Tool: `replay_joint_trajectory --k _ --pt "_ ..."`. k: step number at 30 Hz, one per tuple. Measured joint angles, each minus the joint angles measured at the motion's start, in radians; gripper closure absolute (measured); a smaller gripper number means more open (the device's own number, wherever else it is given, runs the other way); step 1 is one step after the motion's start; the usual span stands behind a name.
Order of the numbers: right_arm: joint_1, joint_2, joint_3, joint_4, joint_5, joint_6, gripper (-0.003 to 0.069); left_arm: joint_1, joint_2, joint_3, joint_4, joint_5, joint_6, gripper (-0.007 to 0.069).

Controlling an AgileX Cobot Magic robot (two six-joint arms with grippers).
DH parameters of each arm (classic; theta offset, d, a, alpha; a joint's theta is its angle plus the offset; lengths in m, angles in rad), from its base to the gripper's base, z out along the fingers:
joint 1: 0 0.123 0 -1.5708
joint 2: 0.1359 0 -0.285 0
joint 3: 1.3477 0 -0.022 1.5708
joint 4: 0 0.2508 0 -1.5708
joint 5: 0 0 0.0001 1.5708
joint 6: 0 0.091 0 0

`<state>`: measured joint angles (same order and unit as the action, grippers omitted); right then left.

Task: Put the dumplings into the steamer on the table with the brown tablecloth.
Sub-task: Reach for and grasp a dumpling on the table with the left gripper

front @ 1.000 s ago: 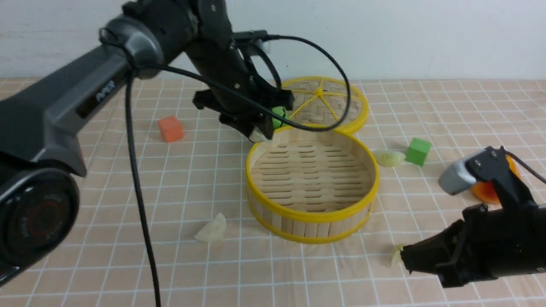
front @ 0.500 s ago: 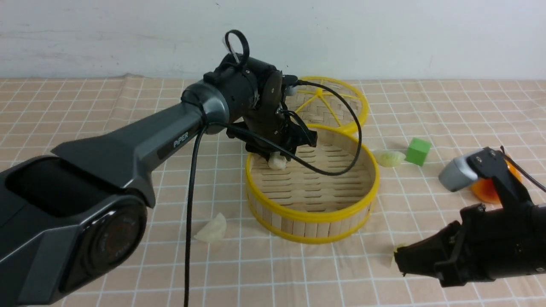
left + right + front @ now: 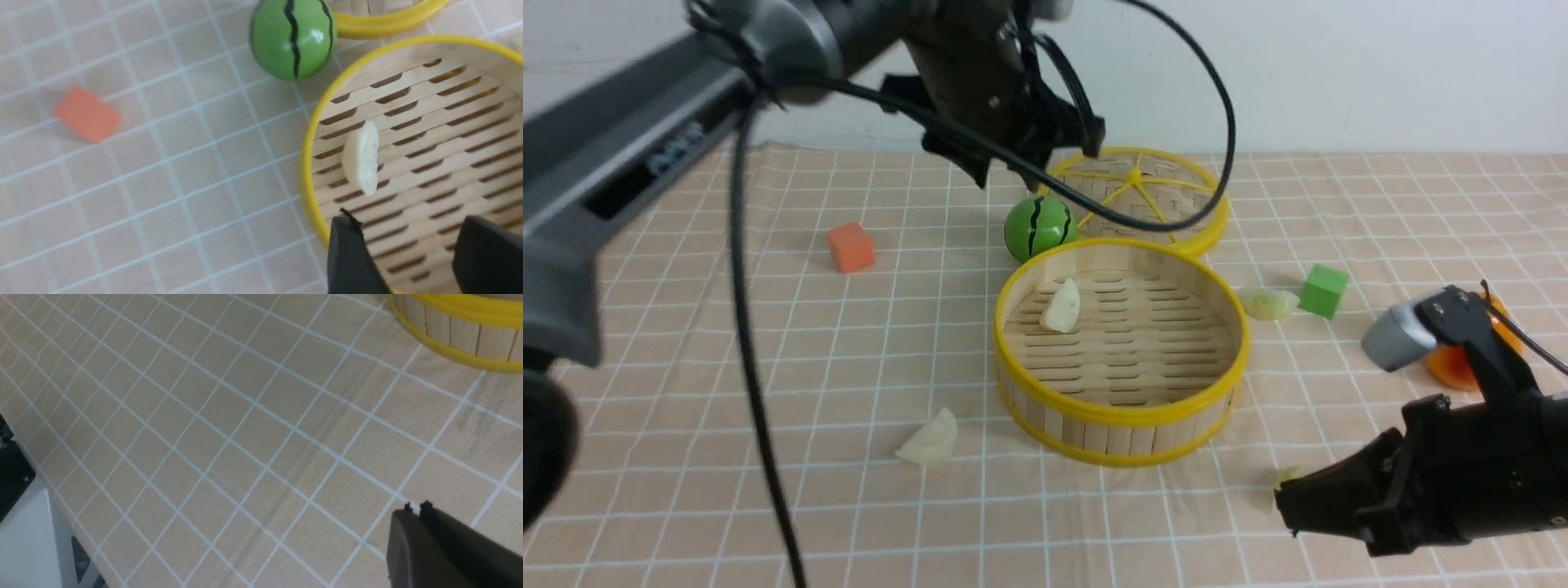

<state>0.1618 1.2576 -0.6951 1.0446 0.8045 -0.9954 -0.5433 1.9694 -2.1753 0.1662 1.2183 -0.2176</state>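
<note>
- Sitting in your steamer (image 3: 1123, 414): one white dumpling (image 3: 1062, 305), alone on the slats.
- Your left gripper (image 3: 408, 222) hangs spread wide, empty.
- Your right gripper (image 3: 416, 509) is pinched closed, empty.

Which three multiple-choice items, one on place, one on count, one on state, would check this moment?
1. Relative to the steamer, where is the green striped ball?
A inside it
B on the cloth by its far rim
C at its near side

2. What does the steamer hold?
A nothing
B one white dumpling
C three dumplings

3. The left pincer is:
A shut on a dumpling
B shut on the ball
C open and empty

Answers:
1 B: the ball sits outside the far rim, next to the lid.
2 B: a single dumpling rests on the slats.
3 C: its fingers stand apart with nothing between them.
</note>
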Motion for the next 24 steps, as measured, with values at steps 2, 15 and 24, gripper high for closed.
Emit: replay_joint_trajectory --k 2,15,24 --pt "0.000 0.000 0.000 0.000 0.001 0.000 0.0624 0.000 -0.045 0.011 0.005 0.018 0.008 0.0306" --pt "0.000 0.000 0.000 0.006 0.027 0.000 0.0614 0.000 -0.207 0.786 0.011 -0.355 0.011 0.0328" --pt "0.000 0.000 0.000 0.010 0.013 0.000 0.0609 0.000 -0.080 0.911 0.151 -0.553 -0.075 0.0328"
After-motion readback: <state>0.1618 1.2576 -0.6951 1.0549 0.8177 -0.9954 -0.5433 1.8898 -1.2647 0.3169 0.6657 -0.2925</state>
